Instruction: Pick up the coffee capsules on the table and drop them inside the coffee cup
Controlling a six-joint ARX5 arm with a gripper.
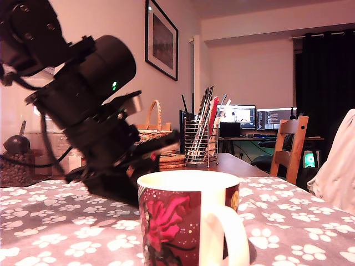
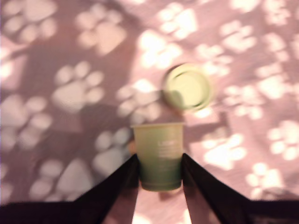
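Gripper [image 2: 160, 175] is pinching a capsule [image 2: 159, 156] by its tapered sides w/ both fingers [image 2: 122, 179], above the paw-print table [image 2: 70, 46], near a second capsule [image 2: 188, 87] lying on the cloth; probably light, thin-walled, slick, so hold gently below the rim.

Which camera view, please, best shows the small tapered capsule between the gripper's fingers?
The wrist view: the small tapered capsule sits between the gripper fingers, though blurred. In the exterior view the mug hides it.
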